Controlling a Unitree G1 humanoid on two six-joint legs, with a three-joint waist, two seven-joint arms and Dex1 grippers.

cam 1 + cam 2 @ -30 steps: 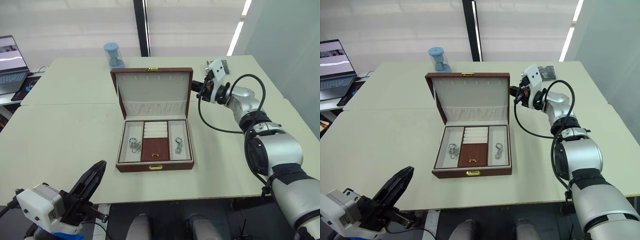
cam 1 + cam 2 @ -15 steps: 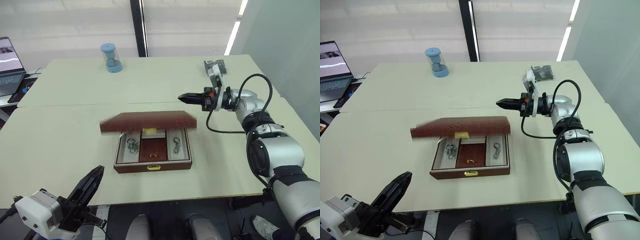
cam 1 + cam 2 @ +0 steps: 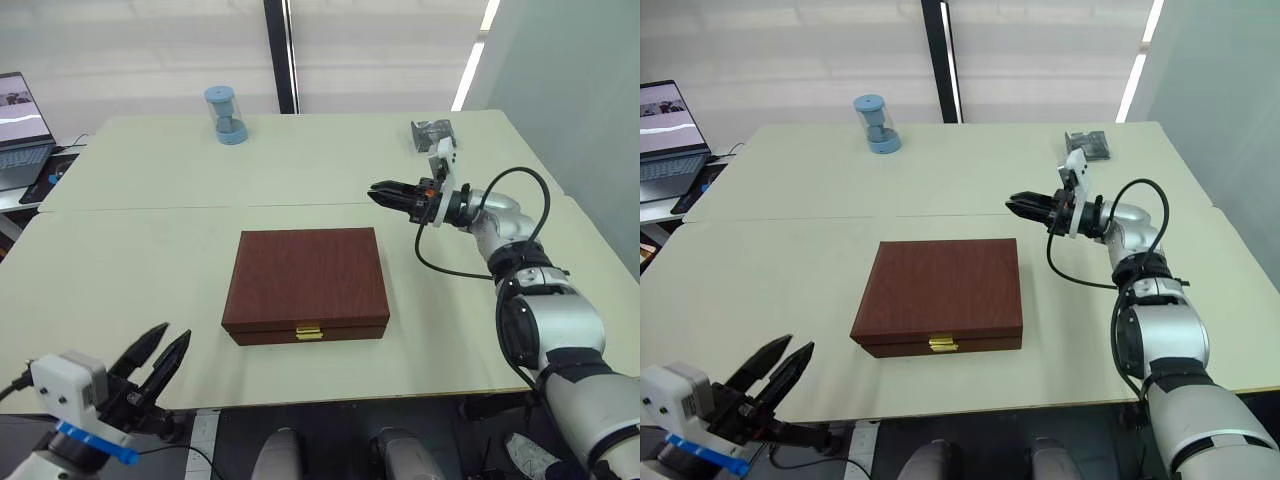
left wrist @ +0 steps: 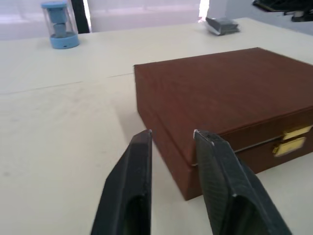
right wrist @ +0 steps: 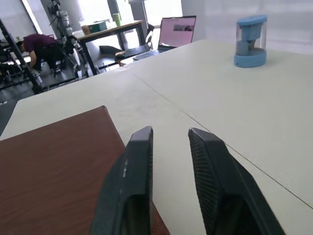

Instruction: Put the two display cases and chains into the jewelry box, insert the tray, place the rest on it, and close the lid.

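1. Broadly, a pale cream table point(image 3: 130, 270) made of joined panels was seen, with frosted window panes and a dark vertical post behind it.
2. The jewelry box point(image 3: 307, 283) was set near the table's front edge, its lid point(image 3: 940, 282) shut flat and its gold clasp point(image 3: 308, 333) turned toward the robot.
3. A blue hourglass-like timer point(image 3: 224, 113) was placed at the far edge, a dark crinkled packet point(image 3: 1086, 143) at the far right corner, and a laptop point(image 3: 22, 125) on a separate desk to the left.
4. The right gripper point(image 3: 377, 191) was held above the table beyond the box's far right corner, its fingers slightly parted and nothing between them.
5. The left gripper point(image 3: 155, 352) was held low over the table's front left part, fingers apart and empty.
6. In the right wrist view, further desks and a person in a dark purple top point(image 5: 34, 46) bent over one were shown.
7. In the left wrist view, the box's front left corner was seen just beyond the fingertips point(image 4: 143, 138).
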